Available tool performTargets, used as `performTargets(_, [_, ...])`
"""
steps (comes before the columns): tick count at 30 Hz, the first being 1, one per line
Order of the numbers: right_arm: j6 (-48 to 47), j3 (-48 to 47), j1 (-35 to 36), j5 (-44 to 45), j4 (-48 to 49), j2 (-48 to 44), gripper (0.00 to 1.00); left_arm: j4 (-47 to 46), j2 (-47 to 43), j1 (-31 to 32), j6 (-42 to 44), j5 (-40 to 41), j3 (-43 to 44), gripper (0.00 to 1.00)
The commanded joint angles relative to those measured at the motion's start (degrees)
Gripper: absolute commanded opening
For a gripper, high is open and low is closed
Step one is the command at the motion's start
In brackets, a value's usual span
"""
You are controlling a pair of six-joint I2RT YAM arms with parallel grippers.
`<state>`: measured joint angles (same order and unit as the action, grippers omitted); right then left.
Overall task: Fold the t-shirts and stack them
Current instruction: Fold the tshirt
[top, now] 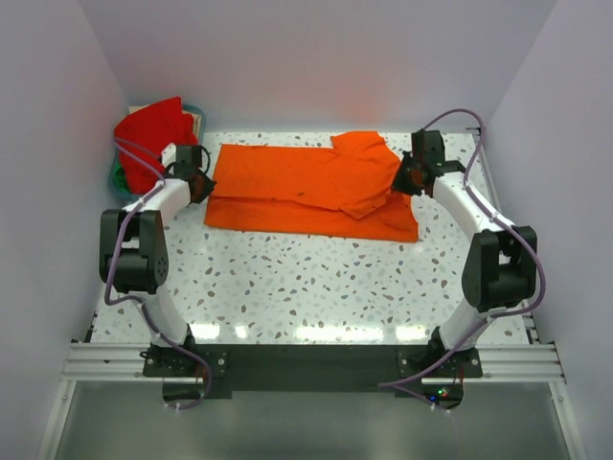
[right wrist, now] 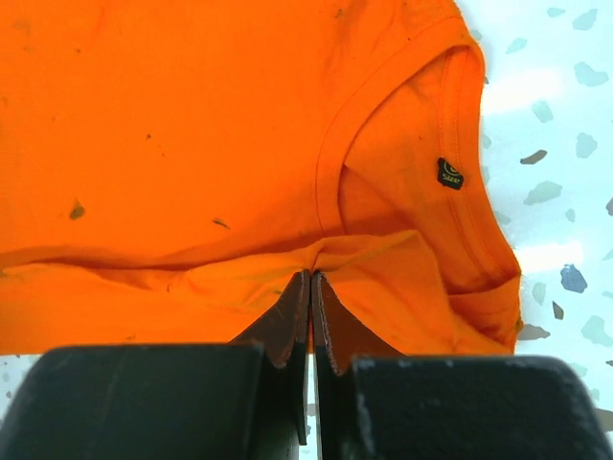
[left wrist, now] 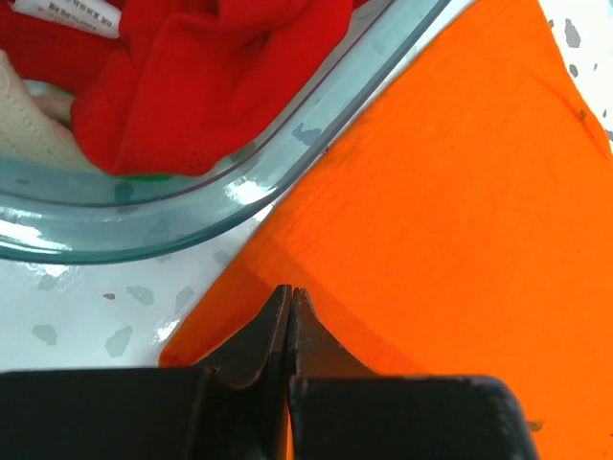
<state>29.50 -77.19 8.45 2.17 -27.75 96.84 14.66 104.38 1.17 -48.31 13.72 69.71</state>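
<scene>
one orange t-shirt (top: pixel 306 187) pinched: left tool (left wrist: pixel 290 293), right tool (right wrist: pixel 310 278).

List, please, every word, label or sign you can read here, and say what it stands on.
White label on the red t-shirt: dark print, blurred and cut off, unreadable.
Black tag inside the orange t-shirt collar: a small mark, too small to read.
No other text shows.

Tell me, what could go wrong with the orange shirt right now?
1. The right gripper pinches only a thin pucker of the orange t-shirt near its collar, so it might slip out.
2. The left gripper grips the edge right beside the basket, so lifting could bump it.
</scene>
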Motion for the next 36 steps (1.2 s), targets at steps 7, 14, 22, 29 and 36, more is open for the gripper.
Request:
performTargets(7, [-1.6, -5.1, -0.2, -1.7, 1.7, 3.5, 0.00, -1.8, 2.8, -0.6, 1.1, 0.3, 3.3, 0.00])
performTargets(14, [-2.4, -8.1, -0.6, -1.6, 1.6, 7.4, 0.00, -2.4, 4.5, -0.9, 1.3, -0.2, 3.8, 0.00])
performTargets(22, [-4.3, -16.5, -2.6, -3.6, 0.3, 15.2, 0.44, -4.6, 4.6, -1.2, 3.0, -3.8, 3.5, 0.24])
performTargets(29, [-3.3, -11.1, -1.9, -6.3, 1.0, 10.3, 0.56, -5.9, -3.2, -1.2, 3.0, -3.6, -2.4, 0.50])
performTargets(36, [0.0, 5.1, 2.9, -6.3, 8.9, 5.2, 0.56, -7.5, -8.4, -1.2, 1.6, -4.7, -9.1, 0.50])
